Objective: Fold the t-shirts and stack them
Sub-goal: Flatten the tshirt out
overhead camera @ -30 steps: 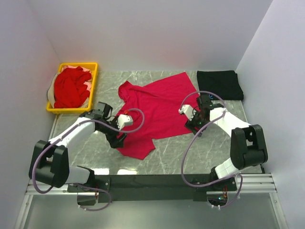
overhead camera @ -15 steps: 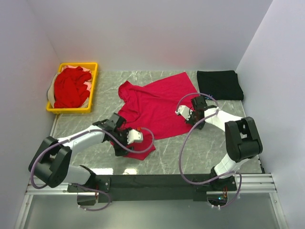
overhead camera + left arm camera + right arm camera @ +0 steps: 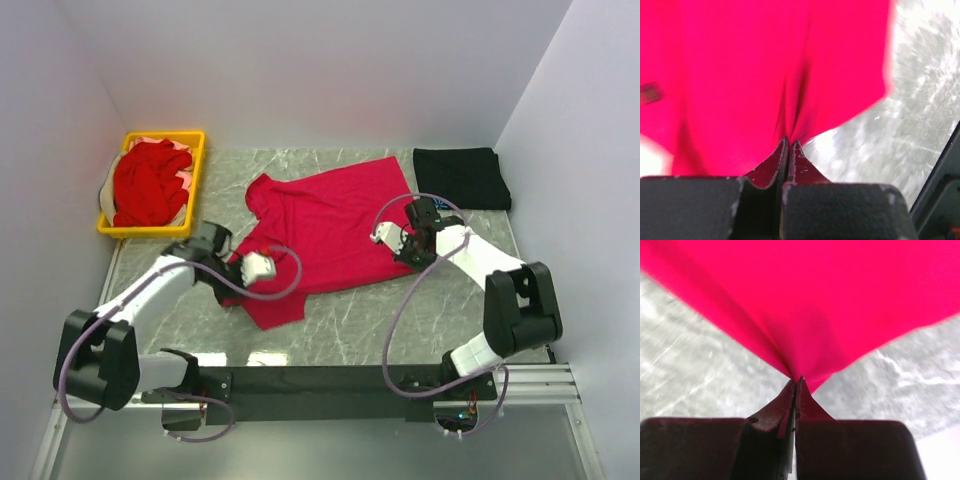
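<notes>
One shirt spread out: the spread red t-shirt point(image 3: 330, 230) lies open on the worktop point(image 3: 420, 310), to the right of the yellow basket point(image 3: 198, 180) and a little nearer the arms than it. Its near-left part is bunched and narrower than the rest.
Left arm: the left gripper point(image 3: 236, 284) is just right of the yellow basket's near-right corner and nearer the arms. It is closed on the near-left edge of the spread red t-shirt.
Left wrist view: the left gripper point(image 3: 789, 145) has its fingers pressed together, and a fold of the red cloth point(image 3: 765, 75) runs up from them. The cloth is blurred.
Right arm: the right gripper point(image 3: 405, 254) is well to the right of the yellow basket. It is clamped on the shirt's near-right corner.
Right wrist view: the right gripper point(image 3: 797, 382) has its tips shut, and the cloth point(image 3: 815, 300) is drawn to a peak between them, above the marble.
Folded item: the black t-shirt point(image 3: 462, 177) lies flat, farthest right of the yellow basket and level with it. It is just beside the red shirt's far-right corner, and I cannot tell whether they touch.
Basket contents: the other red t-shirts point(image 3: 148, 185) are heaped and crumpled inside the yellow basket, rising above its rim.
Also in basket: a pale cloth point(image 3: 106, 195) lies at its left wall, beside the red heap.
</notes>
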Motion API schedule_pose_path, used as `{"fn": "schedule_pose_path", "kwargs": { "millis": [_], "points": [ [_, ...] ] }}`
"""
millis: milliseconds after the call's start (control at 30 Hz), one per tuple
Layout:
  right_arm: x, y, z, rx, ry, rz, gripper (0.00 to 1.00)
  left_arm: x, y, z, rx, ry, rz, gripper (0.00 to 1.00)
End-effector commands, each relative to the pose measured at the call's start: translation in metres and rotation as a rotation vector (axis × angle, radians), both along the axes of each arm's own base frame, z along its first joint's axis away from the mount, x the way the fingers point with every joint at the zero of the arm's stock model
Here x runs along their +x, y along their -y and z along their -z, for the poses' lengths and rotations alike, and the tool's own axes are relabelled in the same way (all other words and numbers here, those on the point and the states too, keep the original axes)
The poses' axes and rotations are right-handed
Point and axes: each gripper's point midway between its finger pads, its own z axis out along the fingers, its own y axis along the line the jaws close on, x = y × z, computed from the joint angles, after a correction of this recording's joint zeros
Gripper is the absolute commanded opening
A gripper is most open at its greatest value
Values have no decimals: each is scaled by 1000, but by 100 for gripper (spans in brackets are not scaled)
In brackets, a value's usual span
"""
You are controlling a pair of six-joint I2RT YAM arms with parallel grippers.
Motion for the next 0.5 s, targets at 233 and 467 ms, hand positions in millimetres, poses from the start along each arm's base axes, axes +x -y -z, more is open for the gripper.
{"fn": "schedule_pose_path", "kwargs": {
  "millis": [233, 467],
  "points": [
    [41, -6, -165, 73, 357, 39, 0, 72, -10, -207, -399, 242, -242, 1],
    [59, 11, -360, 142, 907, 145, 0, 86, -19, -378, -642, 634, -372, 1]
  ]
}}
